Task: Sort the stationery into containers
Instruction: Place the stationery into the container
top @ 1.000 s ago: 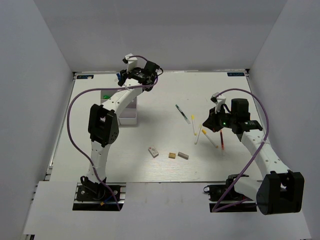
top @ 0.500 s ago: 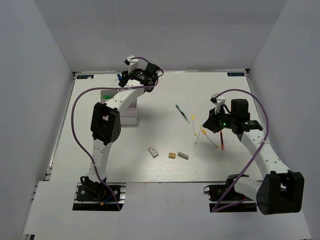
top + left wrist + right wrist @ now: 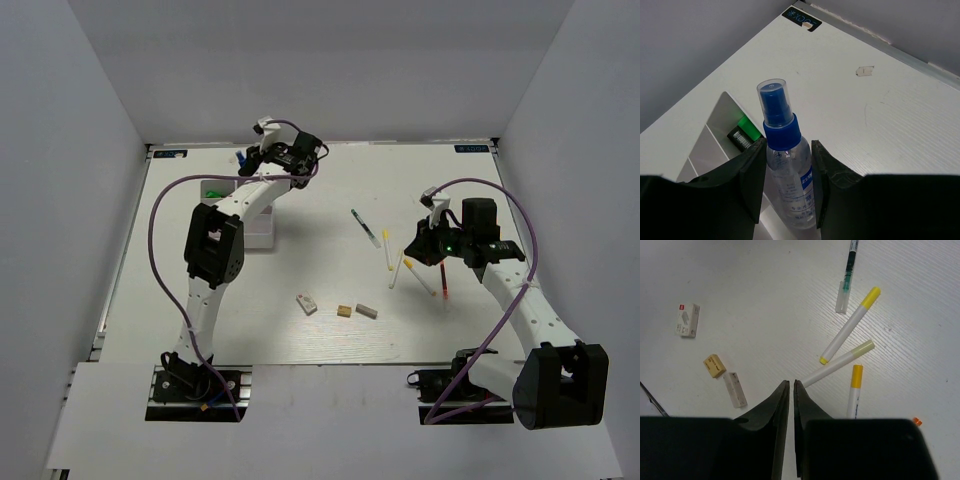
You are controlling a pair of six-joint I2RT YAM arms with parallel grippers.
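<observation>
Left wrist view: left jaws pinch the clear blue bottle [image 3: 788, 172], cap pointing outward, above the tray [image 3: 714, 122]; right jaws pressed together, empty.

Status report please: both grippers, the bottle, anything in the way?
Left gripper shut on clear blue bottle, by tray. Right gripper shut, empty, near yellow-tipped sticks. Highlighter in one compartment.

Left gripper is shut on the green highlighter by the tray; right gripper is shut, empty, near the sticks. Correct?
No: the left wrist view shows the left gripper shut on the bottle; the highlighter lies in the tray. The right gripper is shut, empty, near the sticks.
</observation>
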